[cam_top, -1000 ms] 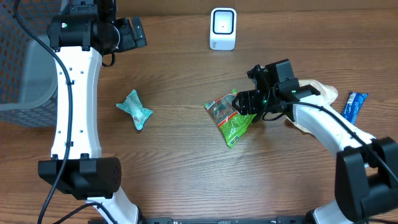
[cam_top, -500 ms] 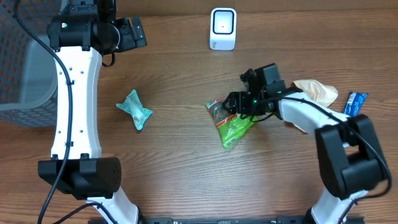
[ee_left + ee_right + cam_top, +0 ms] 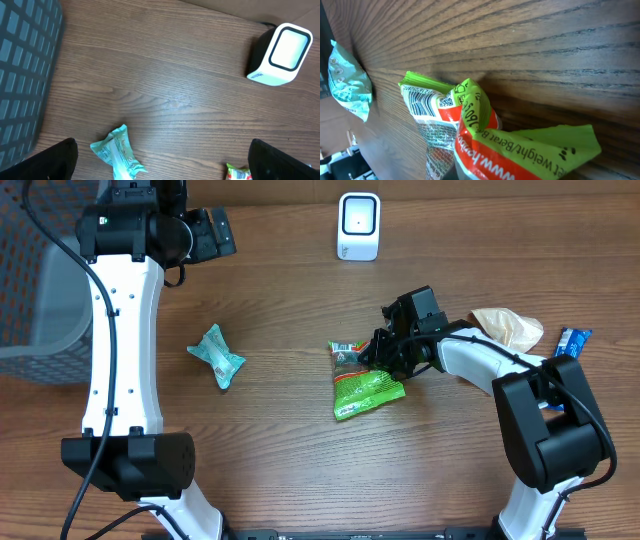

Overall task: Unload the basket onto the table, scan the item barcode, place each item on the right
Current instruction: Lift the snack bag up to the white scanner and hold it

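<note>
A green and orange snack packet (image 3: 362, 380) lies on the wood table right of centre. My right gripper (image 3: 378, 352) is down at its upper right edge and shut on it. In the right wrist view the crumpled packet (image 3: 520, 145) fills the lower frame and hides the fingers, and its barcode (image 3: 422, 102) faces up at the left. The white scanner (image 3: 359, 226) stands at the back centre, also seen from the left wrist (image 3: 280, 55). My left gripper (image 3: 215, 235) hangs high at the back left, open and empty, its dark fingertips (image 3: 55, 160) spread wide.
A teal packet (image 3: 217, 356) lies left of centre. A grey mesh basket (image 3: 40, 290) stands at the left edge. A beige bag (image 3: 510, 328) and a blue packet (image 3: 570, 345) lie at the far right, behind my right arm.
My right gripper slid left onto the green packet and shut on its edge. The packet turned and shifted left. The left arm has not moved.
</note>
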Robot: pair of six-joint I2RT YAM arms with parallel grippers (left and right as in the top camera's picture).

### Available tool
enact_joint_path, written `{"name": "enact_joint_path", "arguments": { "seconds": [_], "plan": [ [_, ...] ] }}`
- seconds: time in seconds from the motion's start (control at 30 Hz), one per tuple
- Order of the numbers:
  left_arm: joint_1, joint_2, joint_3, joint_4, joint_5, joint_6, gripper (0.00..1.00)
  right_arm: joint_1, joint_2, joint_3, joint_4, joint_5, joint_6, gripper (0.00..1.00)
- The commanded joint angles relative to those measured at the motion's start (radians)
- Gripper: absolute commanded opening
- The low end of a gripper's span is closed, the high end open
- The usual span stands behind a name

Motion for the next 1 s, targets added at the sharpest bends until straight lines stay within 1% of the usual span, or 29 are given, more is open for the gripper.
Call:
{"name": "enact_joint_path", "arguments": {
  "seconds": [0.0,0.23,0.5,0.6,0.77,0.97],
  "plan": [
    [-0.006,0.011,0.022,0.001,0.008,-0.014,1.0,-0.005,-0.068,0.04,-0.035,-0.021,-0.134,0.04],
    [-0.006,0.011,0.022,0.001,0.008,-0.014,1.0,-0.016,-0.18,0.21,-0.204,-0.065,-0.293,0.04],
    [-0.006,0.011,0.022,0.001,0.008,-0.014,1.0,-0.02,-0.236,0.443,-0.333,-0.256,-0.409,0.04],
    [-0.006,0.011,0.022,0.001,0.008,-0.014,1.0,-0.037,-0.244,0.521,-0.393,-0.373,-0.494,0.04],
    [-0.006,0.011,0.022,0.001,0.008,-0.014,1.0,-0.077,-0.269,0.578,-0.412,-0.489,-0.52,0.04],
    [-0.006,0.011,0.022,0.001,0.008,-0.014,1.0,-0.127,-0.319,0.594,-0.411,-0.502,-0.52,0.04]
  ]
}}
